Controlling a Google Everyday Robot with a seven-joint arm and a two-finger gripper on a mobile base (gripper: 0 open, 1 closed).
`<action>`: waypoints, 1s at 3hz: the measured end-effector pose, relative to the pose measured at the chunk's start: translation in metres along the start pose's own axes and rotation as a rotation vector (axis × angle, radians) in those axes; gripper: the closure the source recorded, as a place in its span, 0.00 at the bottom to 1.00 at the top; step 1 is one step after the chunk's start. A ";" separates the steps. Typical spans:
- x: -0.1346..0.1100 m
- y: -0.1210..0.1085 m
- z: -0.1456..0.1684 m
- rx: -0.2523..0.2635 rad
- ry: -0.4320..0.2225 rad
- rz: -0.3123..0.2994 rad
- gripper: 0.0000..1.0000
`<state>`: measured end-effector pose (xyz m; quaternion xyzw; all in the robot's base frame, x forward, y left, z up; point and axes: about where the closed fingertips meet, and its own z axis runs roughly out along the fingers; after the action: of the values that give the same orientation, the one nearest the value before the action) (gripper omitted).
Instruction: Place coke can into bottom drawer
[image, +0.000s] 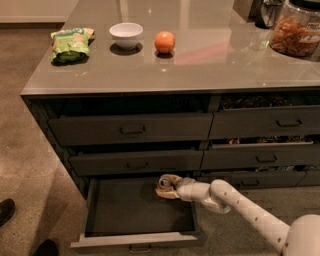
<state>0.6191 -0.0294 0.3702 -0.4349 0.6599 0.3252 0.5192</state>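
Floor, lower left: two dark shoes (7, 210) at the frame edge, on speckled brown floor (25, 150).
Arm: white arm (245, 210) enters from the lower right corner and reaches left and up into the open drawer.
Bottom drawer: the bottom drawer (125, 210) of the left stack is pulled out toward the lower centre of the frame. Pale top edge on its front, small bar handle (140, 247) below, bare dark floor inside.
Gripper: the gripper (169, 187) is inside the drawer at its rear right, just under the front of the drawer above.
Fingers: closed around the can, one on each side.
Coke can: the coke can (163, 183) is in the gripper's hold, in the rear right part of the drawer. Its silver top is tipped toward the upper left, with reddish body below. Cannot tell whether it touches the drawer floor.
Upper drawers: middle drawer (136, 162) and top drawer (131, 129) are closed, with the same bar handles.
Right stack: neighbouring drawers (265, 122) fill centre right, the upper ones slightly open.
Countertop: grey glossy countertop (200, 65) spans the upper frame.
On top, left to right: green snack bag (71, 44), white bowl (126, 35), round orange (164, 42) just beside the bowl, clear jar (295, 32) of brownish snacks at the upper right.
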 end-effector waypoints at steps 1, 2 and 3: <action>0.039 -0.014 0.003 0.019 0.059 0.015 1.00; 0.070 -0.018 0.018 0.024 0.052 0.023 1.00; 0.115 -0.014 0.052 0.012 0.027 0.037 1.00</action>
<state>0.6436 -0.0171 0.2461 -0.4236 0.6769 0.3250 0.5068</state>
